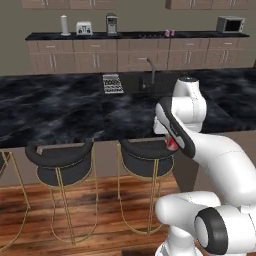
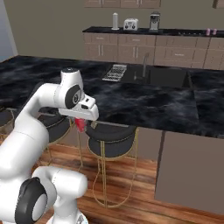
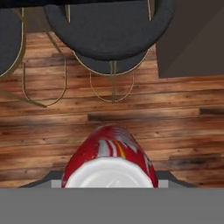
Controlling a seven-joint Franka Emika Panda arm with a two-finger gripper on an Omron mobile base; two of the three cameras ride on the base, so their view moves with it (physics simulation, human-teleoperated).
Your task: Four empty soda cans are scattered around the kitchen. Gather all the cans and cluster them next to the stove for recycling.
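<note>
My gripper (image 2: 80,124) is clamped on the red can (image 3: 109,157), holding it in the air above the wooden floor (image 3: 43,131), in front of the black stool (image 2: 109,139) at the counter (image 2: 144,103).

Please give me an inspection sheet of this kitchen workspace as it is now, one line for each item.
Surface: dark marbled island counter with a sink and tall faucet; wooden plank floor below.
Job's things: red soda can with silver top held in the gripper, above the floor; two small pinkish cans on the far back counter beside the flat black cooktop.
Clutter: grey dish rack on the island; tall white canister, toaster, coffee machine, grey microwave on the back counter.
Grippers: two-finger gripper shut on the red can.
Cables: nothing seen.
Surroundings: black bar stools with gold legs; wooden cabinets.
</note>
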